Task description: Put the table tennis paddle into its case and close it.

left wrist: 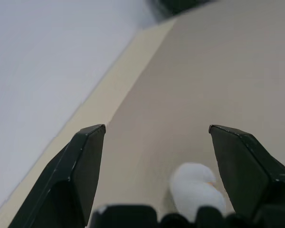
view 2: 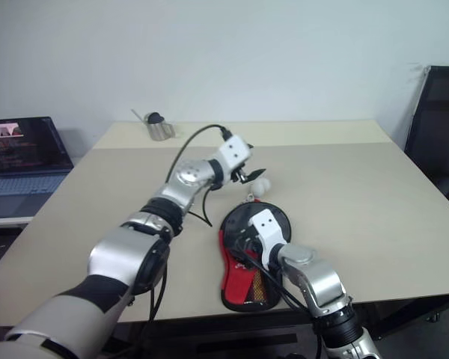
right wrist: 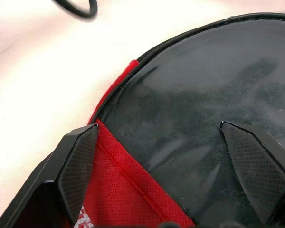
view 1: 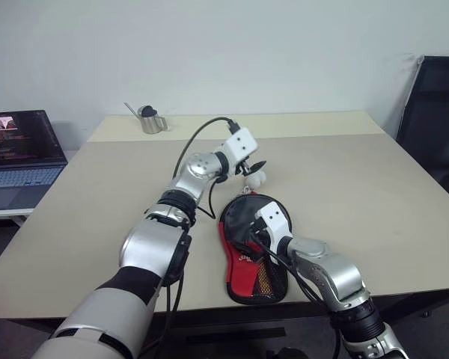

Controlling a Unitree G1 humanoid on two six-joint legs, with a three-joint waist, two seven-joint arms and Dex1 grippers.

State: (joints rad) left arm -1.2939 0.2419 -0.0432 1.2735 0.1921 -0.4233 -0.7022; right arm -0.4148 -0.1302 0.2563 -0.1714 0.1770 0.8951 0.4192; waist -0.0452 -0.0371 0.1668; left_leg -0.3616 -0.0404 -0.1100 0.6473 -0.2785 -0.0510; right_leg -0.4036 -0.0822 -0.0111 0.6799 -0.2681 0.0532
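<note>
Black and red fabric made up the case (view 1: 252, 258), which lay with its cover shut on the beige table (view 1: 359, 187) close to its near edge. The right gripper (right wrist: 173, 142) and its wrist covered the middle of the case, so the join between the round part and the narrow part was hard to make out. Its cover showed a dusty black round face, but the table tennis paddle was hidden. A bit of mesh pocket (view 1: 273, 280) showed at the narrow end.

The case's long line ran from 6 o'clock to 12 o'clock on the table, with the round end at 12 o'clock, away from the robot, and the narrow end at 6 o'clock, near the table edge.

The right arm came up from 5 o'clock and tipped down over the case's cover. Its two fingers stood wide apart and held nothing. One fingertip (right wrist: 78, 161) sat over the red fabric and the other over the black round panel.

The left arm reached in from 7 o'clock, with its gripper (view 1: 256, 166) up in the air just past the round end of the case. Its fingers (left wrist: 85, 161) were spread wide and empty. A small white plush charm (view 1: 255, 179) was just under them, partly cut off in the wrist view.

A metal watering can (view 1: 151, 120) stood far off at 11 o'clock, and a laptop (view 1: 19, 149) sat on another desk at 9 o'clock.
</note>
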